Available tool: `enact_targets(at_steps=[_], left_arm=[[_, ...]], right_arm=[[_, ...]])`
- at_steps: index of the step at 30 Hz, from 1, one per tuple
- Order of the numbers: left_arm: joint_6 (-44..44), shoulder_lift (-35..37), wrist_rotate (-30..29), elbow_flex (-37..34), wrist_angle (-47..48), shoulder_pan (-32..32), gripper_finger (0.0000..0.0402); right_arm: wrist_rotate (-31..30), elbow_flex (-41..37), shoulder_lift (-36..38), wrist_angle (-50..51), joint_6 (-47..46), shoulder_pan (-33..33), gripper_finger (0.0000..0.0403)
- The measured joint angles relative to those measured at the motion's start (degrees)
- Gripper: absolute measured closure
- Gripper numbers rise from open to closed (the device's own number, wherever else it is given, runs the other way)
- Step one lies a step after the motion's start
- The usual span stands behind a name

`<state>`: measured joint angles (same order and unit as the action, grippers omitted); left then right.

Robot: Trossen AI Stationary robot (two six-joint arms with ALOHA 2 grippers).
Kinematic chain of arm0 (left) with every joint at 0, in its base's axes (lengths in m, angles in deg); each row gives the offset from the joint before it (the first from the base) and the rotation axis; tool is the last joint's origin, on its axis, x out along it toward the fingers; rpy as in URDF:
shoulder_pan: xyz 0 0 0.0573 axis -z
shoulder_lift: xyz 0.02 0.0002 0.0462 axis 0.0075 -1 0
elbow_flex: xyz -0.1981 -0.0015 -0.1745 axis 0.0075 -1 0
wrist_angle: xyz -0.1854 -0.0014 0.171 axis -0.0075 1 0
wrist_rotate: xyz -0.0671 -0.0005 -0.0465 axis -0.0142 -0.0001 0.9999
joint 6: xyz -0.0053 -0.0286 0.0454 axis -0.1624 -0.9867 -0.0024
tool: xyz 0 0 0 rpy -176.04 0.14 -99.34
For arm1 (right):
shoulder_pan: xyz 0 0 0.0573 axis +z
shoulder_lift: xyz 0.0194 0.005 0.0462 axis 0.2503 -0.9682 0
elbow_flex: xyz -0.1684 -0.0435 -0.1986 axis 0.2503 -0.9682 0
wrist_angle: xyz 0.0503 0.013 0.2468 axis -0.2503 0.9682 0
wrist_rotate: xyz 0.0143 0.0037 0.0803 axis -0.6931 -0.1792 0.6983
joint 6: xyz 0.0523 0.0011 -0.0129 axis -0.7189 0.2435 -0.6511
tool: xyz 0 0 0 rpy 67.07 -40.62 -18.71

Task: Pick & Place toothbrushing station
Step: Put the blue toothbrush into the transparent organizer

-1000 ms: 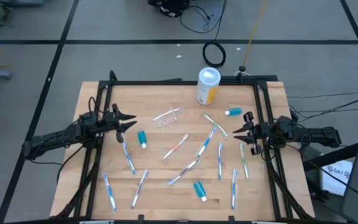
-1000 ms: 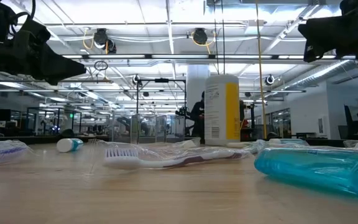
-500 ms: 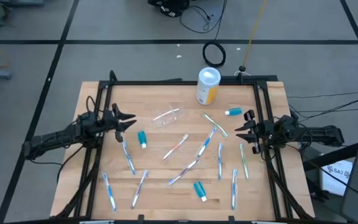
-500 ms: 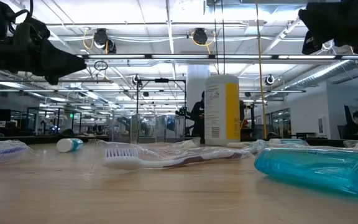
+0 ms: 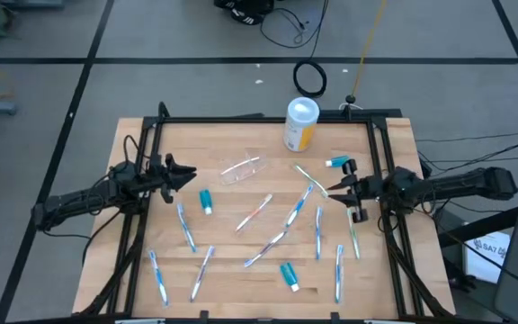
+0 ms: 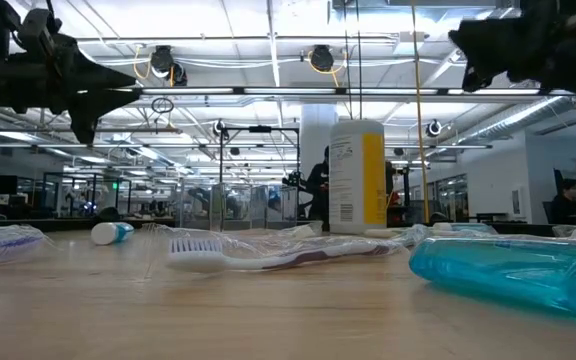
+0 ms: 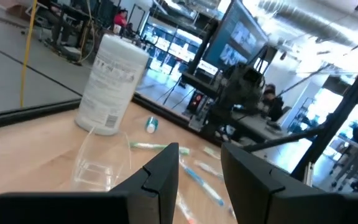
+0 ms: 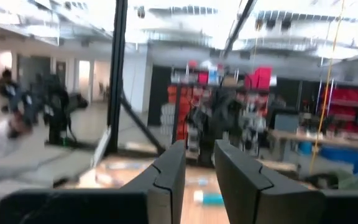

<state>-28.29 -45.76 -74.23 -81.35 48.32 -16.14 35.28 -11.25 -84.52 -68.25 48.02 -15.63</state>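
High view: clear cup [image 5: 241, 169] sideways, empty.

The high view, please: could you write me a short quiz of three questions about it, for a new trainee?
1. True or false: the clear plastic cup stands upright.
2. How many teal toothpaste tubes lie on the table? A) one B) three C) five
3. Fill in: the yellow canister stands at the table's ____ edge, away from the arms' bases.

Key
1. False; it lies on its side.
2. B: one beside the left gripper, one close to the right gripper, one among the toothbrushes nearer the front.
3. Far.
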Motion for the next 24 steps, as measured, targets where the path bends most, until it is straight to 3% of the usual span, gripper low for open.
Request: enact_targets(at_steps=[6, 12, 16, 20, 24], left_arm=[[-1.4, -4.1, -3.6, 1.9, -0.7, 3.5, 0.0277], [2.0, -12.2, -8.5, 9.7, 5.1, 8.5, 0.0277], [3.3, -19.4, -15.6, 17.7, 14.1, 12.0, 0.0277], [-1.3, -27.1, -22.5, 26.7, 27.7, 14.9, 0.0277], [-8.2, -35.2, -22.8, 33.5, 40.6, 17.8, 0.0277]], right_arm=[[-0.1, 4.0, -10.6, -1.3, 4.5, 0.0, 0.0326], [-0.1, 4.5, -16.0, -6.3, 6.7, 0.0, 0.0326], [-0.1, 4.5, -16.8, -5.8, 7.2, 0.0, 0.0326], [-0.1, 4.5, -17.0, -5.3, 7.6, 0.0, 0.0326], [-0.1, 4.5, -17.0, -4.3, 7.6, 0.0, 0.0326]])
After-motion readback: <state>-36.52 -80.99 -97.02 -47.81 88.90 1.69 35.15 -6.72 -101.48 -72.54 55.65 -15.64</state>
